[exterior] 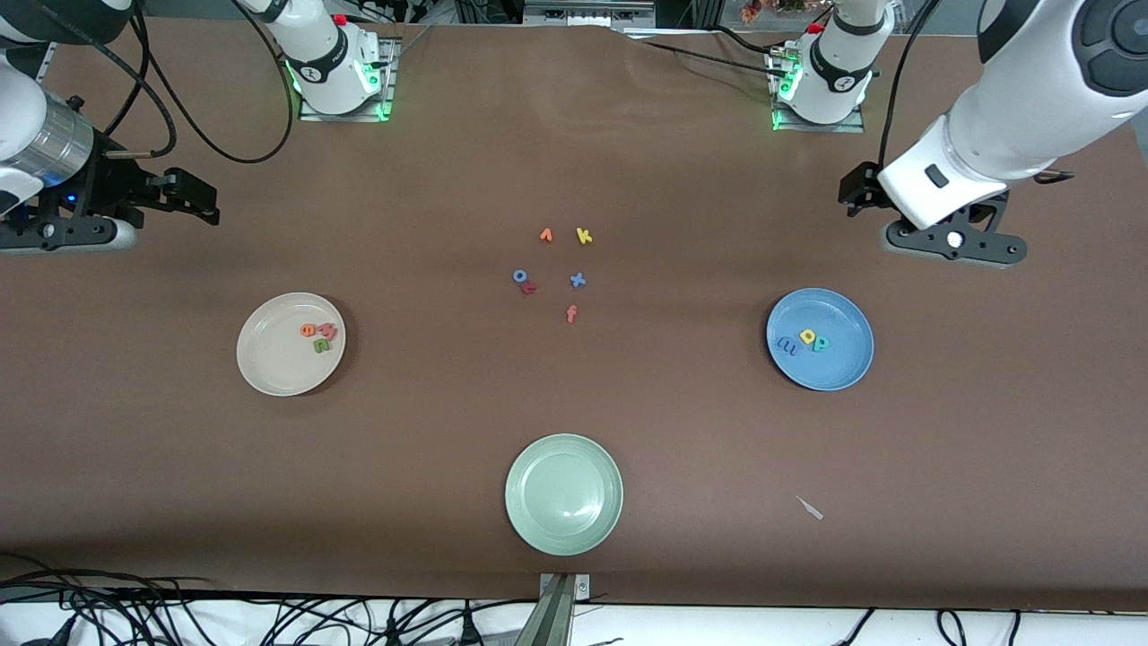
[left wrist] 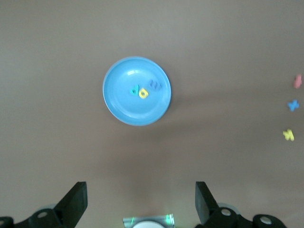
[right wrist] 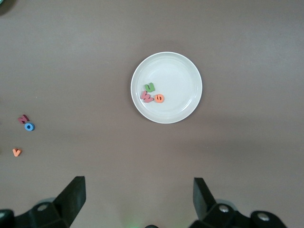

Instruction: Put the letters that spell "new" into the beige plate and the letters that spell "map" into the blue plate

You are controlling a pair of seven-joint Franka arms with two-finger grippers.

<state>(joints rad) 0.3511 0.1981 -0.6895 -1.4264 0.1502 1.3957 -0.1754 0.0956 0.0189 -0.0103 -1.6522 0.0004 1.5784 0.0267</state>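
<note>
**Letters sorted onto two plates**

Brown table (exterior: 574, 135), front view: the beige plate (exterior: 269, 368) toward the right arm's end holds the orange "e" (exterior: 308, 330), red-pink "w" (exterior: 328, 333) and green "n" (exterior: 321, 345). The blue plate (exterior: 839, 363) toward the left arm's end holds the periwinkle "m" (exterior: 788, 344), yellow "a" (exterior: 808, 336) and teal "p" (exterior: 821, 343). A pale green plate (exterior: 563, 493) sits nearest the camera. Spare letters (exterior: 556, 269) lie mid-table.

Left wrist view: the left gripper (left wrist: 141, 204) hangs released, fingers spread, above bare table near the blue plate.

Right wrist view: the right gripper (right wrist: 140, 204) hangs likewise released, near the beige plate.

Beige plate (exterior: 269, 363), blue plate (exterior: 839, 359), green plate (exterior: 538, 511)
</note>
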